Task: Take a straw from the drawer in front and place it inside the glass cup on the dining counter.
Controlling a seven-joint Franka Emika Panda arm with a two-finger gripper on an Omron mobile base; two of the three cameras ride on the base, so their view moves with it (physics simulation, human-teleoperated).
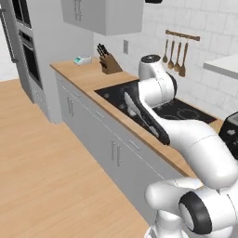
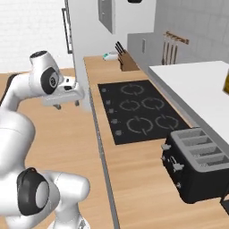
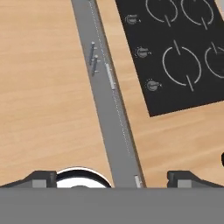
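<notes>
end effector (image 3: pixel 112 177) open wide, nothing between the two dark finger tips, one at each lower corner of the hand view; it hangs above the front edge of the wall-side worktop (image 3: pixel 175 135), looking straight down. in the right base view the hand (image 2: pixel 62 96) sits out over the floor just left of the worktop edge. below it runs the grey strip of cabinet fronts (image 3: pixel 109 113), seen from above, with slim silver bar handles (image 3: pixel 110 76) on them; all fronts look closed, and i cannot tell which one is the drawer. straw not seen, likewise glass cup and dining counter. black cooktop (image 2: pixel 141 114) lies set into the worktop, right of the hand, its knobs (image 3: pixel 152 85) along the near edge. black toaster (image 2: pixel 197 163) stands at the near right end of the worktop. knife block (image 1: pixel 110 62) and a small teal thing (image 1: pixel 82 60) stand at the far end; wooden utensils hang on a rail (image 1: pixel 182 35) on the tiled wall.
</notes>
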